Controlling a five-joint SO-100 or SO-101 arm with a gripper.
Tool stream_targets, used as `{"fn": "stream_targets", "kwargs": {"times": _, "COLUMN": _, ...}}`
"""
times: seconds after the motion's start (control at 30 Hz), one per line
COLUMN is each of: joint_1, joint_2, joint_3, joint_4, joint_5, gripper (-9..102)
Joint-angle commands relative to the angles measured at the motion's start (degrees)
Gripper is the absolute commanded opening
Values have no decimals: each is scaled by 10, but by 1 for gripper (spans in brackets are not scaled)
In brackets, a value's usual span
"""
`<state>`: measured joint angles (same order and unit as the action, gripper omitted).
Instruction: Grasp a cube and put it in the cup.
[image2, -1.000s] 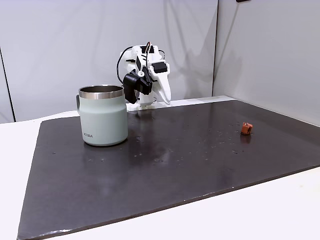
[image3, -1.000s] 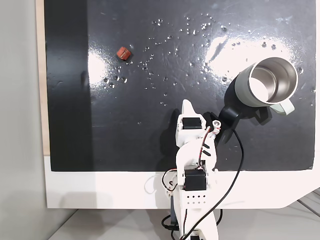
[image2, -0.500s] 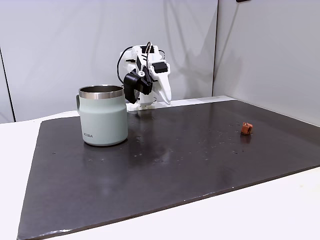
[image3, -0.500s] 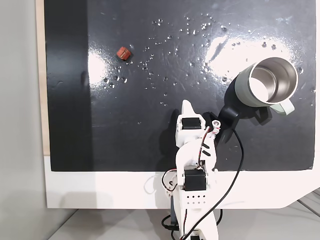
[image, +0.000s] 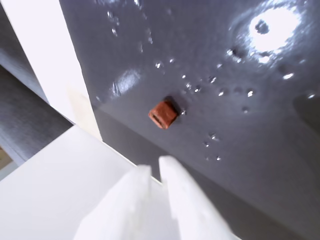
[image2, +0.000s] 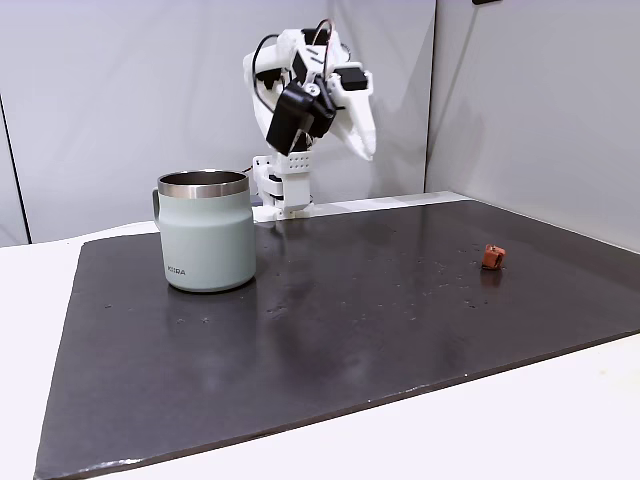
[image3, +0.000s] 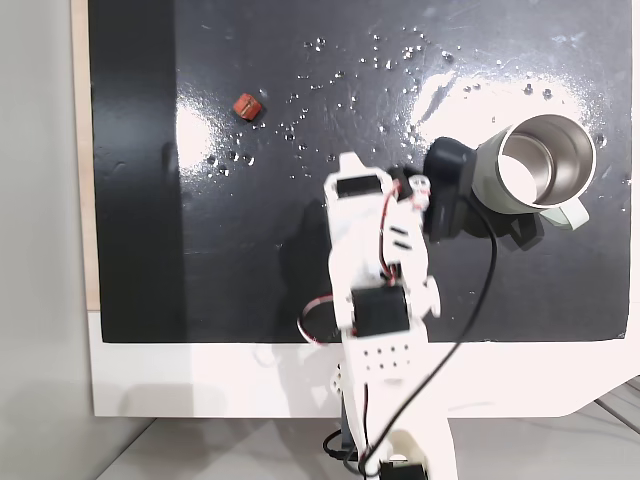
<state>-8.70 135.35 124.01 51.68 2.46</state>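
Dark glossy mat (image2: 350, 330) under grey walls. Gripper (image: 155, 172), fingers nearly together and empty, points toward cube (image: 163, 114), centre frame just above its tips.

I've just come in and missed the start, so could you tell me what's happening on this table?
A small white robot arm is working over a dark mat. Its gripper is raised in the air with its fingers nearly together, holding nothing, and the wrist view looks down at the little red-orange cube. The cube lies alone on the mat, far from the grey-green cup, which stands upright and looks empty. The grasp has not yet happened.
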Motion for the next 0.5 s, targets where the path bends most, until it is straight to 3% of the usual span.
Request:
{"fn": "stream_targets", "kwargs": {"times": 0.0, "joint_1": -15, "joint_2": -129, "joint_3": -172, "joint_4": 35, "joint_5": -7, "gripper": 0}}
{"fn": "stream_targets", "kwargs": {"times": 0.47, "joint_1": -77, "joint_2": -502, "joint_3": -577, "joint_4": 204, "joint_5": 47, "gripper": 0}}
